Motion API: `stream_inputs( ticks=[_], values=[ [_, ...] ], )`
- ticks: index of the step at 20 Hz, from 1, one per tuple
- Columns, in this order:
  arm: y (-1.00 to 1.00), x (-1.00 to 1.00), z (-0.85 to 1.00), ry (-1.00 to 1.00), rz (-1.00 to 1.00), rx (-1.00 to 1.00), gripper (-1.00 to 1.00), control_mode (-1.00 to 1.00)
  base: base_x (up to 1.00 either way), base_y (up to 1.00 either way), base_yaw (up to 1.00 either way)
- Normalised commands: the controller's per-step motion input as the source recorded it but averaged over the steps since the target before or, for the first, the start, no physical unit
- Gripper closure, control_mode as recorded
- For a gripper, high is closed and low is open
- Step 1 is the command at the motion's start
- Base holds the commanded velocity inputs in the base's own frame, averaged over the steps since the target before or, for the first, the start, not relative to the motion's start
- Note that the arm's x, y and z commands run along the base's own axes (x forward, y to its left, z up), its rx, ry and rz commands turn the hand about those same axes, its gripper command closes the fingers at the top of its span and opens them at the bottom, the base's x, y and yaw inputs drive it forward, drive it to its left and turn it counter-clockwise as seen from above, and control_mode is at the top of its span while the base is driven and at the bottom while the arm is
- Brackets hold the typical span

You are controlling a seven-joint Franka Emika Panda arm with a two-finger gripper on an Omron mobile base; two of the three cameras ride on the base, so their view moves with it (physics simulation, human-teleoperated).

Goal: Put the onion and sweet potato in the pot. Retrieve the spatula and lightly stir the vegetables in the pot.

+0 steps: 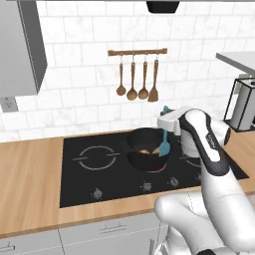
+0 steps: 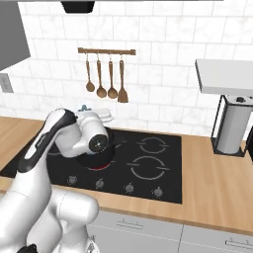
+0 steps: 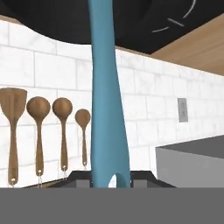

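Observation:
The dark pot (image 1: 139, 148) stands on a middle burner of the black cooktop (image 1: 89, 179). Inside it lie the vegetables: a reddish-brown lump (image 1: 146, 151) and a pale tan one (image 1: 156, 149). My gripper (image 1: 168, 127) hangs over the pot's right rim, shut on the teal spatula (image 1: 164, 144), whose flat head reaches down into the pot. In the hand view, which is rolled upside down, the spatula (image 3: 105, 109) runs from between my fingertips (image 3: 140, 177) up to the dark pot (image 3: 48, 22). From the right base view my arm covers the pot, and a bit of the spatula's handle end (image 2: 84, 106) pokes out.
Brown wooden spoons and a turner hang on a wall rack (image 1: 137, 74) behind the stove. A paper towel stand (image 2: 230, 128) sits on the wooden counter at the right under a grey shelf. Stove knobs (image 1: 147, 186) line the cooktop's front edge.

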Motion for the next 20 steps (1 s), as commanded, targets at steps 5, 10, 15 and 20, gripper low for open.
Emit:
stream_inputs(
  ticks=[5,10,15,20],
  values=[
    [0.00,0.10,-0.04,-0.20,0.00,0.01,1.00,-1.00,0.00,0.00,0.00],
    [0.00,0.18,0.20,-0.18,0.00,0.02,1.00,-1.00,0.00,0.00,0.00],
    [0.00,0.53,-0.47,-0.04,0.00,0.00,1.00,-1.00,0.00,0.00,0.00],
    [0.00,0.78,-0.91,0.04,0.00,0.00,1.00,-1.00,0.00,0.00,0.00]
  ],
)
